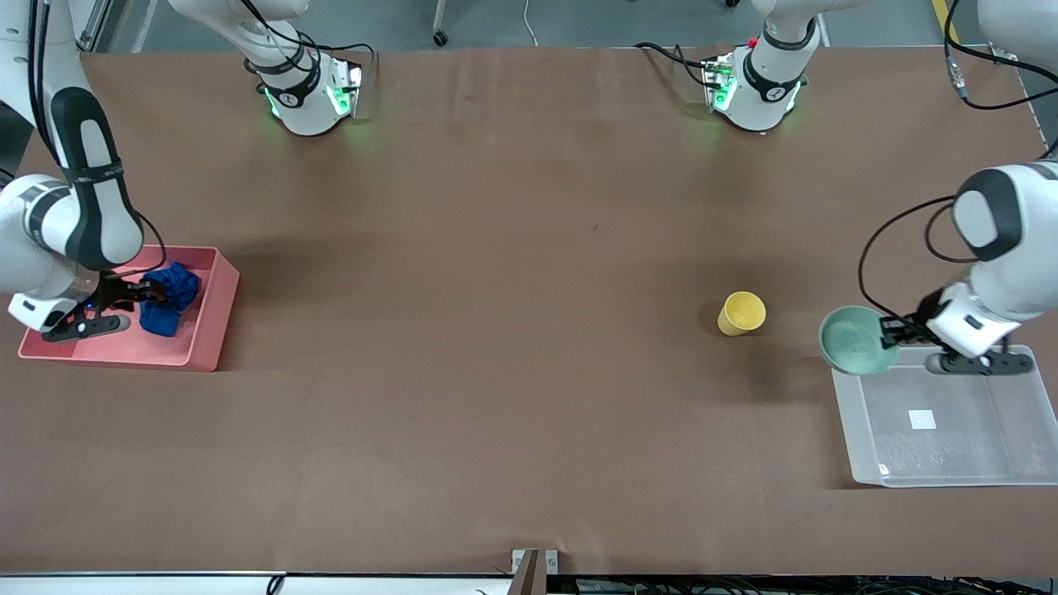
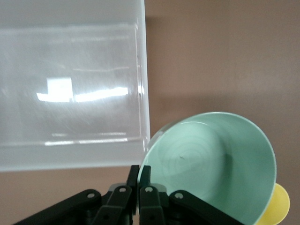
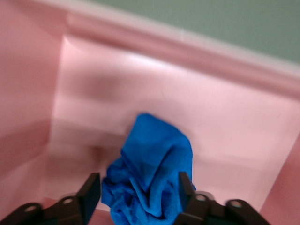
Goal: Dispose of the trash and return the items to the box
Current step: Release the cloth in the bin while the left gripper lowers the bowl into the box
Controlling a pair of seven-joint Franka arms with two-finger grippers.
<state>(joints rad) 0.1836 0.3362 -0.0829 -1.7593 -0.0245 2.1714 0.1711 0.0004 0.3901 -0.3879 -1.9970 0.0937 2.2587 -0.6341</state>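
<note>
On brown table [image 1: 512,330] — left tool [image 1: 891,332] clamped on green bowl [image 1: 855,340], right tool [image 1: 139,291] spread over blue wad [image 1: 169,297].

White arms, black joint bands, black cables, green-lit bases, black fingers [image 3: 89,192].

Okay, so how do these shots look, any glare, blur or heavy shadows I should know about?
Left wrist view: bright white glare streaks across the clear box; the green bowl is sharp. Right wrist view: soft and blurred, the pink bin washed out around the blue wad. Front view: even light, soft shadows beside the pink bin and under the yellow cup.
</note>
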